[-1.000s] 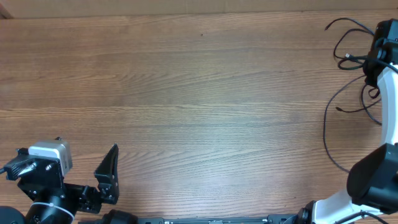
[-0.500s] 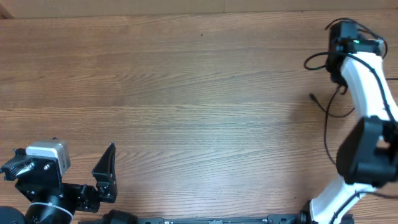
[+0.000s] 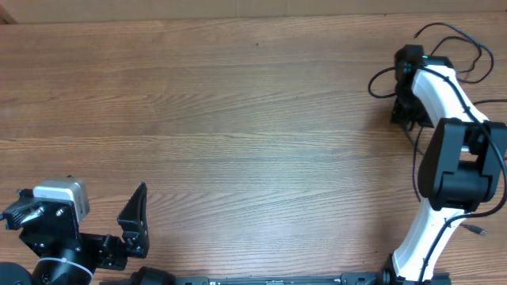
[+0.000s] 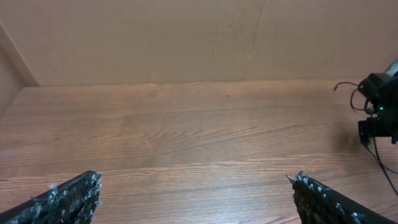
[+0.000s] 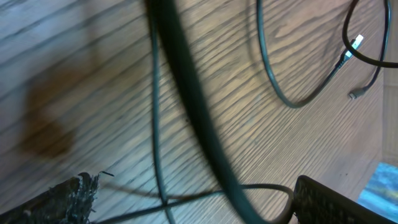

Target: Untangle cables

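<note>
Mostly cables hidden by right arm, cut off at frame edge. Right gripper jaws apart over blurred strands; left gripper jaws apart.

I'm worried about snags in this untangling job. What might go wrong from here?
The open right gripper hangs over crossing cables; closing there may pinch two strands and tighten the tangle. The thick wire beside them might snag too. The left gripper sits far off, so nothing pins the cables if dragged.

my overhead looks straight down at the table; left wrist views it low, sharing the right arm; right wrist sits close up.
</note>
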Controlling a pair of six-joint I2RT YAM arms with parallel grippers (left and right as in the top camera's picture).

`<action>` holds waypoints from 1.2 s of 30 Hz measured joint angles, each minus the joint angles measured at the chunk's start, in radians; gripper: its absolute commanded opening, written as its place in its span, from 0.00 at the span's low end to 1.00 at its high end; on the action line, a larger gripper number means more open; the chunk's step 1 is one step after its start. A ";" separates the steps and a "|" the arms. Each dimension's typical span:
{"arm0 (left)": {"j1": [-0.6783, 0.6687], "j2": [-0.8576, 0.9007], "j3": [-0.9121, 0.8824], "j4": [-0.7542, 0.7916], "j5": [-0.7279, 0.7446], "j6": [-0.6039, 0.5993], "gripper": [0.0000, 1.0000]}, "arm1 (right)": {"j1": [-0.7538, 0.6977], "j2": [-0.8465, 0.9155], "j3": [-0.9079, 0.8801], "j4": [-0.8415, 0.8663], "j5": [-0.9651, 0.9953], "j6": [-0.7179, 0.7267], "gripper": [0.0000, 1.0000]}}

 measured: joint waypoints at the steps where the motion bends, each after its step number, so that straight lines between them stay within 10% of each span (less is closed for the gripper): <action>1: 0.000 0.000 0.000 0.000 0.000 0.000 1.00 | 0.014 0.000 0.000 -0.002 0.000 0.000 1.00; 19: 0.000 0.000 0.000 0.002 0.001 -0.013 1.00 | 0.472 -0.078 0.305 -0.008 -0.192 -0.060 1.00; 36: 0.000 0.000 0.000 -0.042 0.001 -0.019 0.99 | 0.503 -0.096 0.317 -0.118 -0.589 -0.126 1.00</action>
